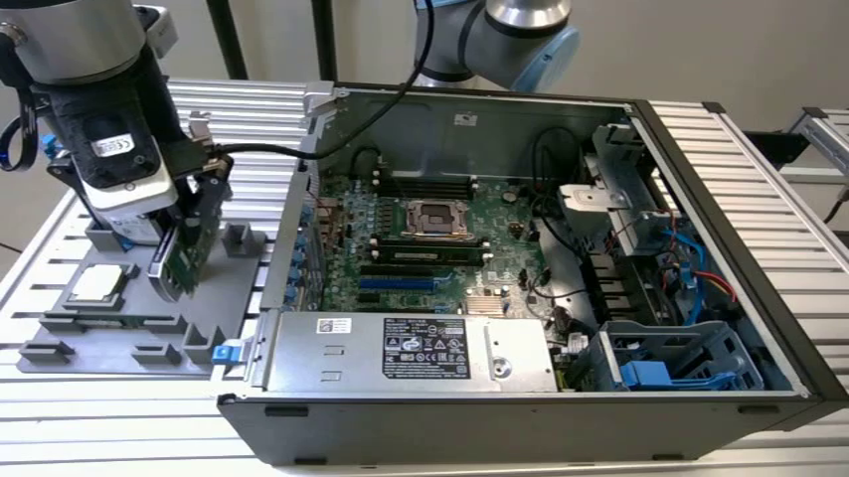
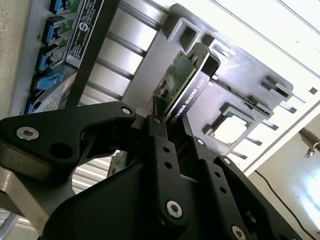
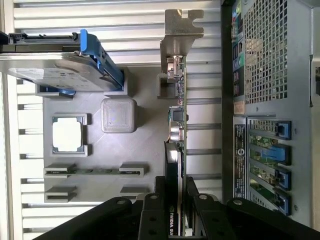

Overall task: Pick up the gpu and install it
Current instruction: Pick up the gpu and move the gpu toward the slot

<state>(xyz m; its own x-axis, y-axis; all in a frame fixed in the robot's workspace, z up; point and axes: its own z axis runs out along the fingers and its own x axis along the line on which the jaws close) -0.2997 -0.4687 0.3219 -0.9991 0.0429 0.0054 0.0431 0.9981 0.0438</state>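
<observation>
The fingers (image 2: 161,150) are clenched on the middle of the gpu (image 2: 187,82), one finger against its green board face and another against its black shroud. The card stands on edge, and its long axis runs roughly level over the grey tray (image 1: 226,298), with the silver bracket (image 3: 182,25) at the far end in the exterior view. I cannot tell whether its lower edge has cleared the tray's holder. The square CPU chip (image 1: 99,283) sits in its pocket just beside the card, and the hard drive (image 3: 55,70) with blue rails lies near it on the same tray. The open computer case (image 1: 717,199) lies on the ribbed surface (image 1: 119,417) toward the exterior view's right of the card, its motherboard (image 1: 424,238) facing up.
</observation>
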